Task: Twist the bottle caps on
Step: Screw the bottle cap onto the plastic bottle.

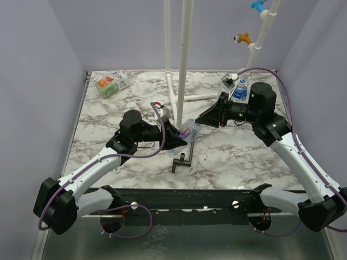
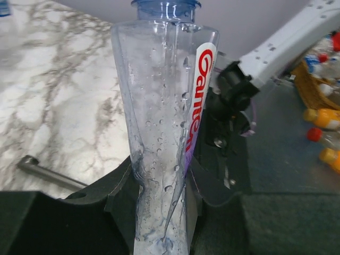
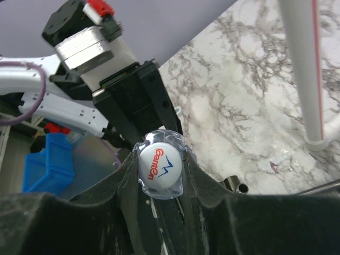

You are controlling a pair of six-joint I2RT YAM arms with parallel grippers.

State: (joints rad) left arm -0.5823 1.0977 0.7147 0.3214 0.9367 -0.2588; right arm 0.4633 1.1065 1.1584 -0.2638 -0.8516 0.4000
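A clear bottle [image 1: 190, 130] with a red-lettered label is held tilted above the table's middle. My left gripper [image 1: 181, 138] is shut on its lower body; in the left wrist view the bottle [image 2: 159, 106] rises from between the jaws of the left gripper [image 2: 159, 199]. A white bottle cap [image 3: 161, 167] with a red and blue logo sits on the bottle's mouth. My right gripper [image 3: 162, 172] comes from the right, its two fingers pressed against either side of the cap. In the top view the right gripper [image 1: 201, 121] meets the bottle's upper end.
A dark, crank-shaped metal pipe piece lies on the marble just below the bottle. White pipes [image 1: 184, 54] stand behind it. A blue-labelled bottle [image 1: 241, 89] stands at the back right, and a bottle with a green and orange label [image 1: 112, 84] lies at the back left.
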